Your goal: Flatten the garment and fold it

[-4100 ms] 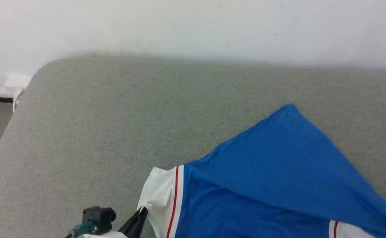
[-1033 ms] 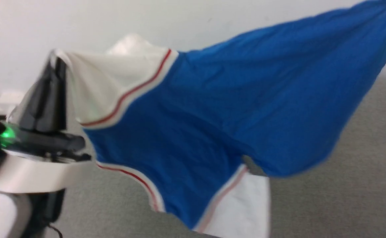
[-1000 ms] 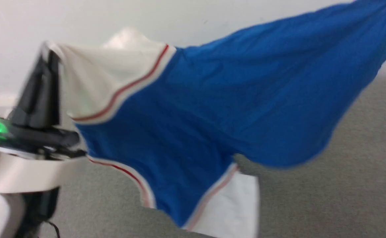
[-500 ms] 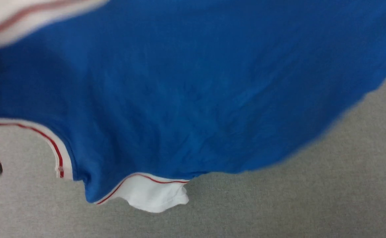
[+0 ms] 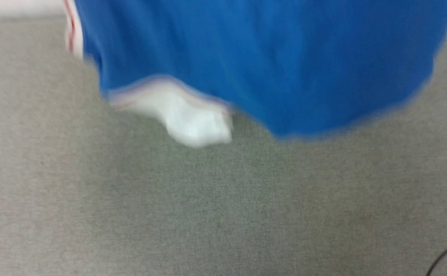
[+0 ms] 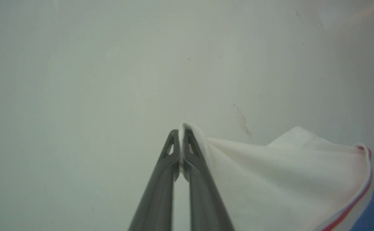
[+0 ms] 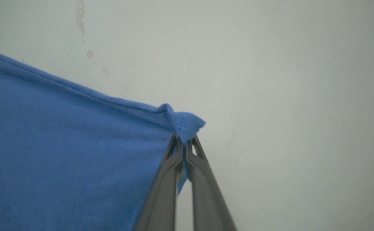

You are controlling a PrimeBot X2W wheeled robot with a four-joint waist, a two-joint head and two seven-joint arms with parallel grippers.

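Head view: the shirt (image 5: pixel 254 65), a soft blue jersey blurred by motion, hangs across the top of the frame above a grey, finely woven desk (image 5: pixel 208 211). A limp white sleeve (image 5: pixel 192 119) droops at upper centre-left. A strip of red-and-white trim (image 5: pixel 70 34) shows at the upper left. Whether the cloth touches the desk cannot be told. A thin dark cable (image 5: pixel 445 253) curves into the lower right corner.

Left wrist view: the left claw (image 6: pixel 180 134) rises from the bottom centre, its two long grey fingers pinched tight on the edge of the white sleeve. A small fold pokes up between the tips. The smooth white cloth fans out to the lower right, ending in a red stripe (image 6: pixel 360 192) and blue fabric at the right edge. A pale, scuffed wall (image 6: pixel 78 64) stands behind.

Right wrist view: the right claw (image 7: pixel 184 139) is clamped on a stitched blue hem corner (image 7: pixel 187 123) at mid-frame. The blue cloth stretches away across the left half, against the same pale wall, chipped at the upper left.
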